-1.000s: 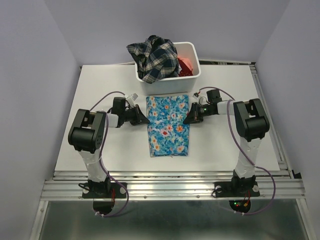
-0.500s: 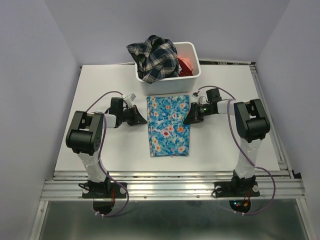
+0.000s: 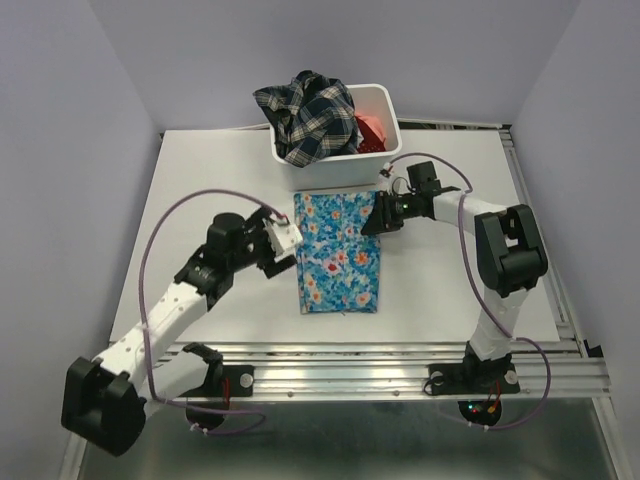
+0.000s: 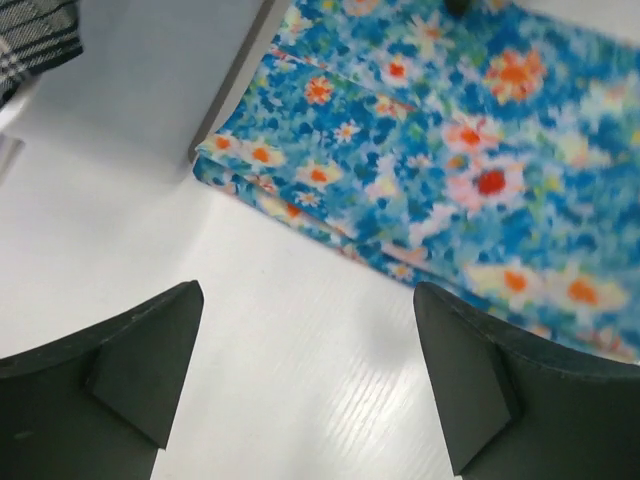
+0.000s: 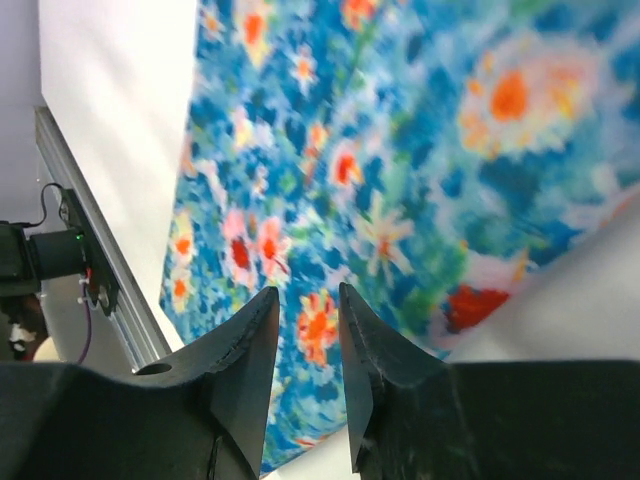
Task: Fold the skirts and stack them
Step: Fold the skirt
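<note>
From above I see the blue skirt (image 3: 338,252) folded in the middle of the desk (image 3: 200,190), just before the bin (image 3: 385,160) at the far edge, which holds the plaid skirt (image 3: 305,120) and coral skirt (image 3: 372,128). Left wrist: left jaws spread wide, empty, over bare desk beside the blue skirt's edge. Right wrist: right jaws slightly parted, gripping nothing, above the blue skirt.

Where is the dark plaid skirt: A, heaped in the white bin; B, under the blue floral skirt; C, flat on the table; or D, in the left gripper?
A: the dark plaid skirt spills over the rim of the white bin at the far edge of the table, beyond the folded blue floral skirt.
</note>
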### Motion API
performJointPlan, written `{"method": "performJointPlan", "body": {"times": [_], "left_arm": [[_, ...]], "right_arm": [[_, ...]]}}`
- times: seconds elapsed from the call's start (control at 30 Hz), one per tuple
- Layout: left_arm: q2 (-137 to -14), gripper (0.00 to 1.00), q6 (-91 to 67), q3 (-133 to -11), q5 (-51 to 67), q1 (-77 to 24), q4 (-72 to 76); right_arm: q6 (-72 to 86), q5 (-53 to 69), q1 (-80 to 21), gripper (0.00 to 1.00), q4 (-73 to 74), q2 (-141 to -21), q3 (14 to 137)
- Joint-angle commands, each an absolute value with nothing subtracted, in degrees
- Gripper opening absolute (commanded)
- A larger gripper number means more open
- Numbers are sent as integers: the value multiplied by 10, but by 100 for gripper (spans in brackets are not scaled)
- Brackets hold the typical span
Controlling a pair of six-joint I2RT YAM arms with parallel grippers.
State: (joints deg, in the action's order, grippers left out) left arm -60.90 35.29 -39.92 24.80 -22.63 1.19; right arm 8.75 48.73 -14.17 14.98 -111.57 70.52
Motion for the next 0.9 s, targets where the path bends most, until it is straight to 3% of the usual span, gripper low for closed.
{"method": "performJointPlan", "body": {"times": [0.0,0.2,0.43,0.87], "left_arm": [[-525,99,667,-295,143,-308,-88],[-496,99,771,-207,74,-433,-49],[-583,98,721,-191,40,-569,26],[-754,98,637,-221,-22,-638,180]], "right_arm": [[72,493,-174,36,140,-1081,742],[56,490,-228,36,142,-1124,744],[77,482,-248,35,141,-1172,748],[86,452,-248,33,145,-1215,744]]}}
